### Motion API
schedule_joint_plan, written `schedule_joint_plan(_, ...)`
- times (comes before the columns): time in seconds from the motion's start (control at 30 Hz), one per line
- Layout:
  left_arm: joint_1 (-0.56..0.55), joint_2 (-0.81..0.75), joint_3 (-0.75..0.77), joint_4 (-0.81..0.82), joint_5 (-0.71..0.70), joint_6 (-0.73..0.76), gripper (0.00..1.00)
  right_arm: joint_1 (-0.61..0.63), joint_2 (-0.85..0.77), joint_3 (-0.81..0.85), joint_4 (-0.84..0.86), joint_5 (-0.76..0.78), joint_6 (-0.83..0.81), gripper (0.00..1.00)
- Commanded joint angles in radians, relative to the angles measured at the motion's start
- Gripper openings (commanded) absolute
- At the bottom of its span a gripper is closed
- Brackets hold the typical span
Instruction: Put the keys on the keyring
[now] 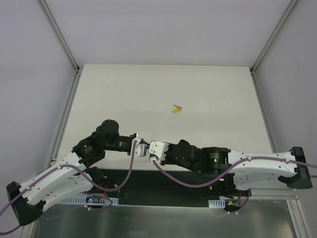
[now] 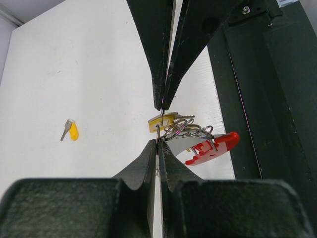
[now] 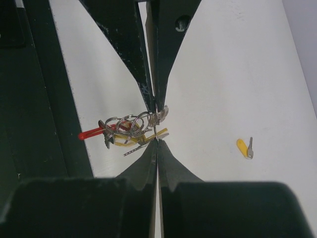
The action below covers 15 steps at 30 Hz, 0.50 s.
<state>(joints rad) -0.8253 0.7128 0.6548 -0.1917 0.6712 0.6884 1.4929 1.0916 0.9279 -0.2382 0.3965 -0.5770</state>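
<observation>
The keyring (image 2: 187, 131) hangs above the table's near edge, its red loop (image 2: 216, 147) toward the dark strip and a yellow-headed key (image 2: 161, 122) on its rings. My left gripper (image 2: 158, 142) is shut on a thin metal ring of the bunch. Tip to tip with it, my right gripper (image 3: 157, 140) is shut on the same keyring (image 3: 127, 128). In the top view the two grippers meet, left gripper (image 1: 143, 148) against right gripper (image 1: 150, 150), and the bunch is hidden between them. One loose key (image 1: 176, 109) lies flat mid-table, also in the wrist views as a loose key (image 2: 71, 130) and loose key (image 3: 245, 148).
The white table (image 1: 124, 89) ends at a dark strip (image 2: 267, 109) along its near edge, under the arms. Metal frame posts (image 1: 59, 34) rise at the back corners, with grey walls on both sides.
</observation>
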Motion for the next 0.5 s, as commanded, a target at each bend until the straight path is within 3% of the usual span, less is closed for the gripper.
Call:
schedule_joint_plan(0.0,-0.006,-0.015,-0.004,0.061,0.011,-0.006,0.00,0.003,-0.004,0.037,0.053,0.016,-0.001,0.01)
schedule_joint_plan(0.47,-0.008,-0.013,-0.004,0.061,-0.010,-0.004,0.00,0.003,-0.019,0.028,0.048,0.025,0.002,0.01)
